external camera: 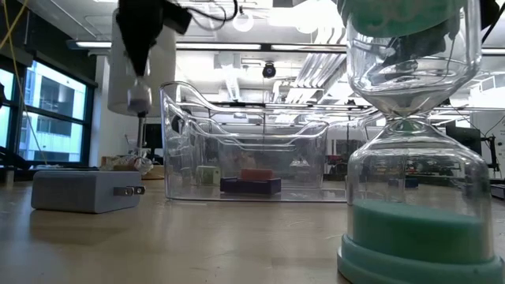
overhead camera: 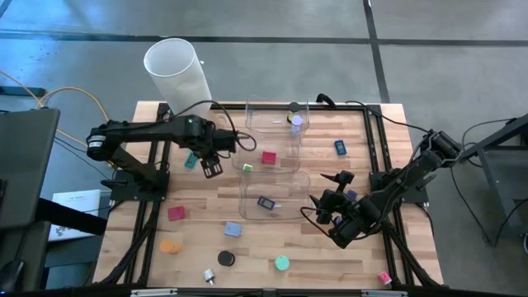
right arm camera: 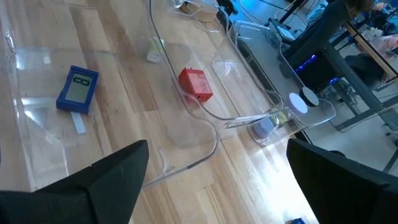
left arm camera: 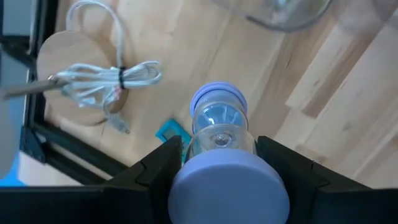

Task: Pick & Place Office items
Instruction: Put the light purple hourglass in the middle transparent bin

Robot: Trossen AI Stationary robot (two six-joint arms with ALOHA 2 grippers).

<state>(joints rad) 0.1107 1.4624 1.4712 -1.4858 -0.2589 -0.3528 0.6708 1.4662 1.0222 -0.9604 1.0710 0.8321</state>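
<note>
Clear bin beside, perhaps touching, left tool

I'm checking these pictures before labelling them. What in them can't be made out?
- Left gripper, left wrist view: it holds a lavender sand timer whose lower end is cut off by the picture's edge.
- Teal sand timer, low view: its top is cut off, and it blocks the table behind.
- Items inside the clear bin, low view: blurred by the plastic walls.
- Right gripper, high view: too small to see fingertip detail.

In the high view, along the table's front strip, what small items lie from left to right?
Orange disc → small silver piece → black disc → teal disc → pink block.
</note>
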